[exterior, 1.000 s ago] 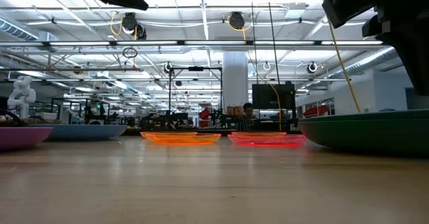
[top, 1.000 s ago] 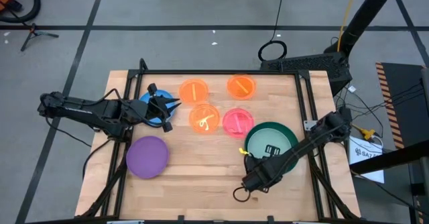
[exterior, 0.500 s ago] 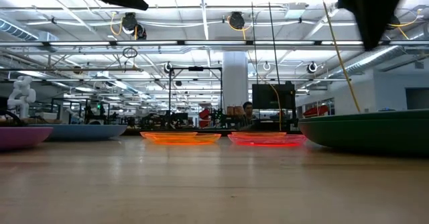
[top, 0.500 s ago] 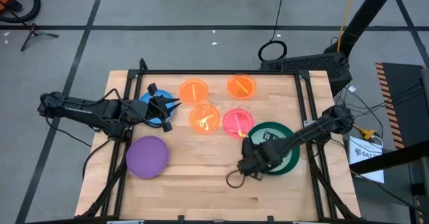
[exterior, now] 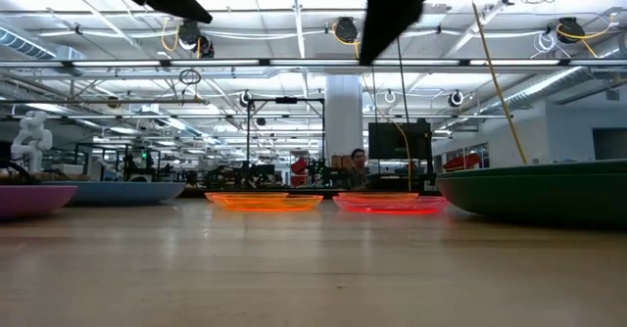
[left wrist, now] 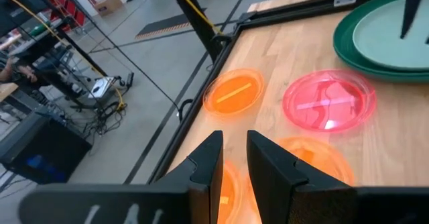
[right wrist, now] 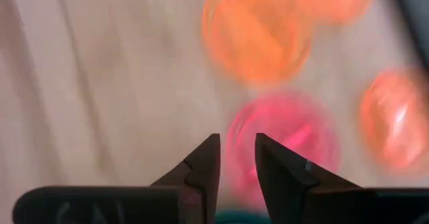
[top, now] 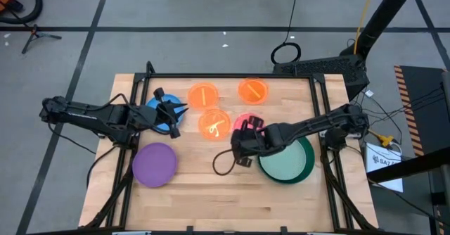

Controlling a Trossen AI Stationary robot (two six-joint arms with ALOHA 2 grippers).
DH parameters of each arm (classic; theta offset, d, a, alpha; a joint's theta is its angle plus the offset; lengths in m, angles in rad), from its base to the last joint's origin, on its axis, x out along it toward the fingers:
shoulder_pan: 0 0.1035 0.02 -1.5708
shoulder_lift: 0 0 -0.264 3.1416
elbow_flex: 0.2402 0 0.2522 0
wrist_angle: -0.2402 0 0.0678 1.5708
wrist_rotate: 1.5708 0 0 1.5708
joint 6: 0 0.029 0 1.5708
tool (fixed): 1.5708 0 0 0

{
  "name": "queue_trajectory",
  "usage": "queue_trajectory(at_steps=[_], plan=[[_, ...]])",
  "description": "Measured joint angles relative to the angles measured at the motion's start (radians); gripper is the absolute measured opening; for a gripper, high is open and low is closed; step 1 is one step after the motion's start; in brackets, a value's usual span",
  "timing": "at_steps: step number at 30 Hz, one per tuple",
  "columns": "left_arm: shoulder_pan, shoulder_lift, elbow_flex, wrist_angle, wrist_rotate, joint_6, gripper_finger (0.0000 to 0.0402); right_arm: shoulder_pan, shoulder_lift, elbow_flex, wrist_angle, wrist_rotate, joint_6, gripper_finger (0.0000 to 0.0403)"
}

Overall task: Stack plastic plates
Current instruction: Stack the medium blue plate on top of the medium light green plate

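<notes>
Right end effector (top: 242, 131) over pink plate (top: 247, 124)

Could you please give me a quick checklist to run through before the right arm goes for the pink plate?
1. Right gripper is over the pink plate: ok.
2. Its jaws stand apart and hold nothing: ok.
3. Pink plate lies flat and alone on the table: ok.
4. Mint plate sits in the dark green plate, ready as the stack: ok.
5. Left gripper waits over the blue plate, clear of the path: ok.
6. Height above the pink plate: still high.
</notes>
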Motion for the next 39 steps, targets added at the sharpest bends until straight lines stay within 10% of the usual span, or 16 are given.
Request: queue_trajectory(at_steps=[11,26,39], plan=[[0.002,0.000,0.000,-0.091,0.000,-0.133,0.0074,-0.006,-0.140,-0.183,0.078,0.098,-0.215,0.0086],[0.002,0.096,0.000,-0.189,0.011,-0.517,0.0074,-0.089,-0.649,-0.837,0.994,0.021,-0.628,0.0086],[0.062,0.311,0.000,-0.298,0.184,-0.905,0.0074,-0.124,-0.939,-0.977,0.960,-0.050,-0.747,0.0086]])
